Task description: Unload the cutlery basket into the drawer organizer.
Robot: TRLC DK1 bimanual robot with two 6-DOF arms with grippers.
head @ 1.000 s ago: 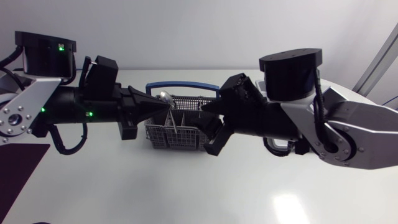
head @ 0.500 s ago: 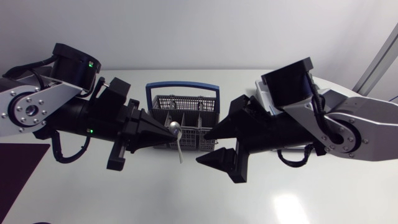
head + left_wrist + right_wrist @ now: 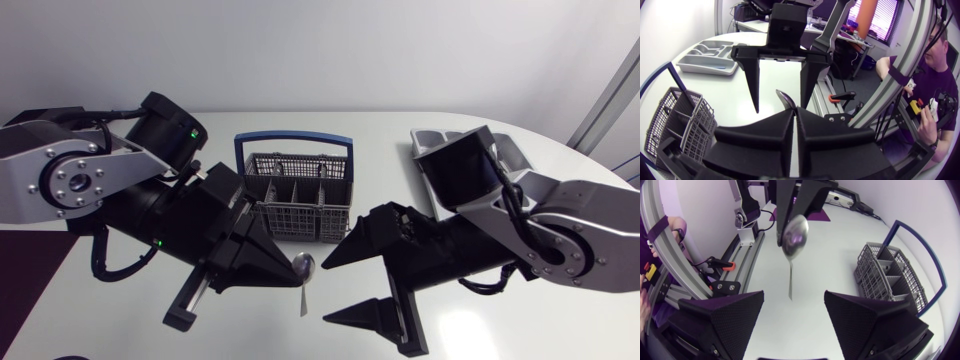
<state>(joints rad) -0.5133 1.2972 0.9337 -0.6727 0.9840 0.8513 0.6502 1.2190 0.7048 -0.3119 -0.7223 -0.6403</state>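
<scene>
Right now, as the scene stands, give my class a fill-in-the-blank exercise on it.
The left end effector is shut on a ____.
The right end effector, facing it, is ____.
The cutlery basket has a ____ handle.
The drawer organizer is partly hidden by the ____ arm.
Missing words: spoon, open, blue, right.

Left arm (image 3: pixel 80 185) comes in from the left, forearm angled down toward near-centre. Left gripper (image 3: pixel 286 262): fingers pressed together at the tips, pinching a spoon (image 3: pixel 304 268) near its bowl, handle hanging down. Right arm (image 3: pixel 560 230) comes in from the right, wrist pointing left. Right gripper (image 3: pixel 325 291): fingers spread wide, nothing between them. The two grippers face each other tip to tip, near but apart.
</scene>
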